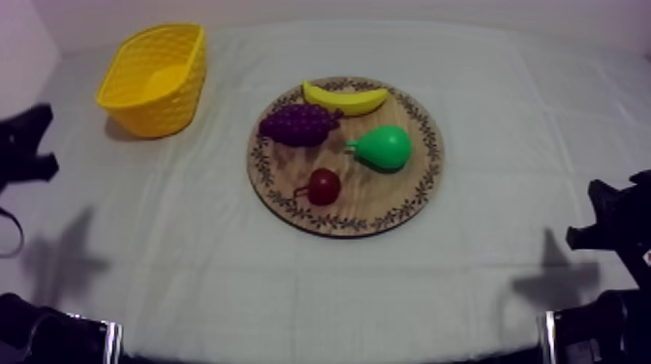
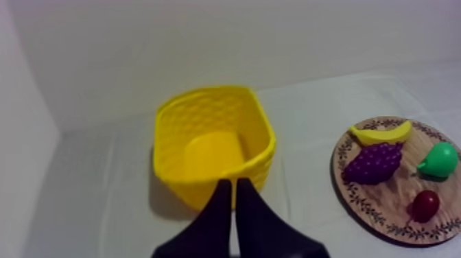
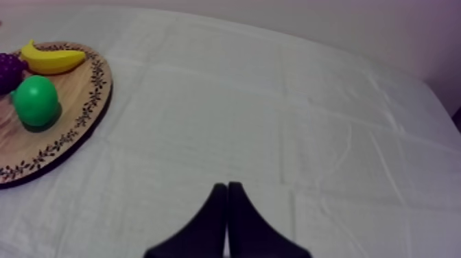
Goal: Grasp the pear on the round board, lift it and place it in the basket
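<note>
The green pear (image 1: 385,147) lies on the right half of the round wooden board (image 1: 387,201), stem toward the grapes. The empty yellow basket (image 1: 165,106) stands at the far left of the table. My left gripper (image 2: 233,184) is shut on nothing, its fingers a narrow wedge just in front of the basket (image 2: 180,184); the pear (image 2: 439,160) lies far off to its side on the board (image 2: 384,218). My right gripper (image 3: 227,185) is also shut on nothing, over bare cloth, well apart from the pear (image 3: 36,100) and the board (image 3: 86,110).
A banana (image 1: 345,98), purple grapes (image 1: 298,124) and a small red fruit (image 1: 324,186) share the board. Both arms are at the table's left (image 1: 24,145) and right (image 1: 615,227) edges. Bare cloth lies between basket and board.
</note>
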### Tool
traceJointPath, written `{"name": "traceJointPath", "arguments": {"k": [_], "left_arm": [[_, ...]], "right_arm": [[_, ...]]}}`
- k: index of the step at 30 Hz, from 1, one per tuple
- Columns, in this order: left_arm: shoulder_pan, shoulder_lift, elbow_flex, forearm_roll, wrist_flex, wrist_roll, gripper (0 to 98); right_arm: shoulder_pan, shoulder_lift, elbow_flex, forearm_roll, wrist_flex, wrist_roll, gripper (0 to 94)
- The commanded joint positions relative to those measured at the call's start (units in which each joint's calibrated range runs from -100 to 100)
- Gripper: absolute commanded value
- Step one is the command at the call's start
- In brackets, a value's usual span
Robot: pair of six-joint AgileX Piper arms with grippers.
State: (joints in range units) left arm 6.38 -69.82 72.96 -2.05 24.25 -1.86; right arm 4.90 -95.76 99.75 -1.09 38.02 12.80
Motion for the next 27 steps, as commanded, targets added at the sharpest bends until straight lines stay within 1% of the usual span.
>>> {"name": "traceJointPath", "arguments": {"k": [1,3,6,9,11,16,20,27], "left_arm": [[3.36,13.0,-17.93,-0.05,1.55,-2.48,0.1],[6.14,18.3,-25.71,-0.05,3.89,-4.13,0.1],[9.98,26.16,-36.96,-0.16,9.1,-6.24,0.1],[13.33,33.94,-46.15,-0.25,13.6,-7.91,0.1],[15.35,38.91,-50.7,-0.33,15.16,-8.62,0.1],[19.35,50.07,-58.01,-0.2,16.7,-9.2,0.1],[22.2,57.11,-60.82,0.08,17.42,-9.28,0.1],[27.62,64.7,-60.04,0.03,15.03,-9.05,1.8]], "right_arm": [[0.0,0.01,0.03,-0.01,0.04,0.0,0.3],[0.0,0.01,0.03,-0.01,0.04,0.01,0.3],[0.0,0.01,0.03,-0.01,0.04,-0.01,0.3],[0.0,0.01,0.03,-0.01,0.04,-0.01,0.3],[0.0,0.01,0.03,-0.01,0.04,0.01,0.3],[0.0,0.01,0.03,-0.01,0.04,-0.01,0.3],[0.0,0.01,0.03,-0.01,0.04,0.01,0.3],[0.0,0.01,0.03,-0.01,0.04,0.02,0.3]]}}
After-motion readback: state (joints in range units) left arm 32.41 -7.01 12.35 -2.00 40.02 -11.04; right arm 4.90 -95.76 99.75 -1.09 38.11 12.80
